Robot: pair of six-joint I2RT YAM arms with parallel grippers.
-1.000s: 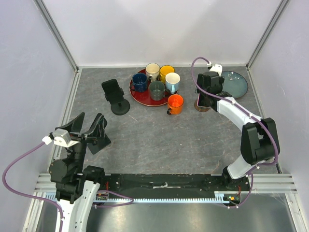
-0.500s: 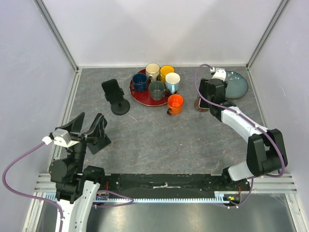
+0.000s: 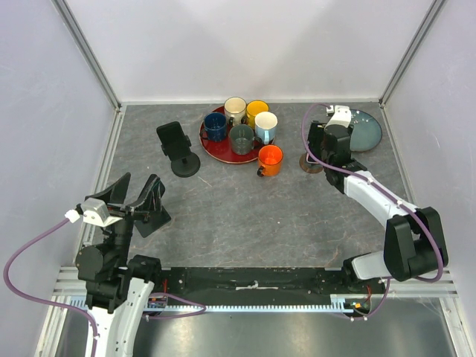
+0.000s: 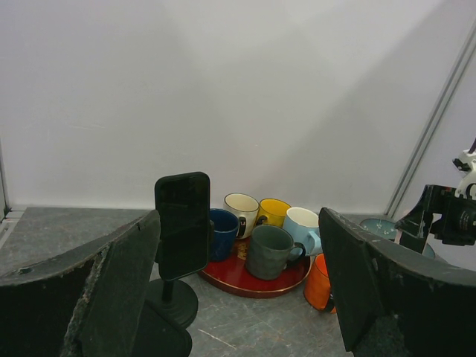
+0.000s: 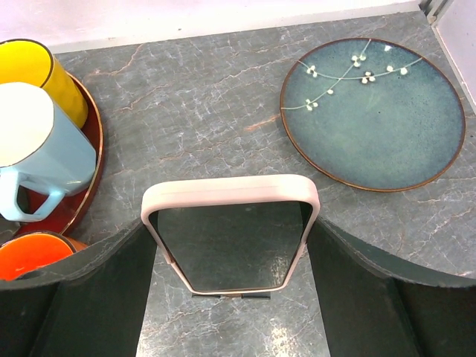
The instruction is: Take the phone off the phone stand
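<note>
Right fingers grip the pink-cased phone by its edges; keep hold, then carry it clear of the stand.

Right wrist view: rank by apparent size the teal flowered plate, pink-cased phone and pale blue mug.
Teal flowered plate
Pink-cased phone, close behind, and nearer the camera
Pale blue mug, cut off at the frame edge

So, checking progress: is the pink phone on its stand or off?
Coming off. The pink phone is held between the jaws of the closed right pincer, being lifted off its stand.
</note>
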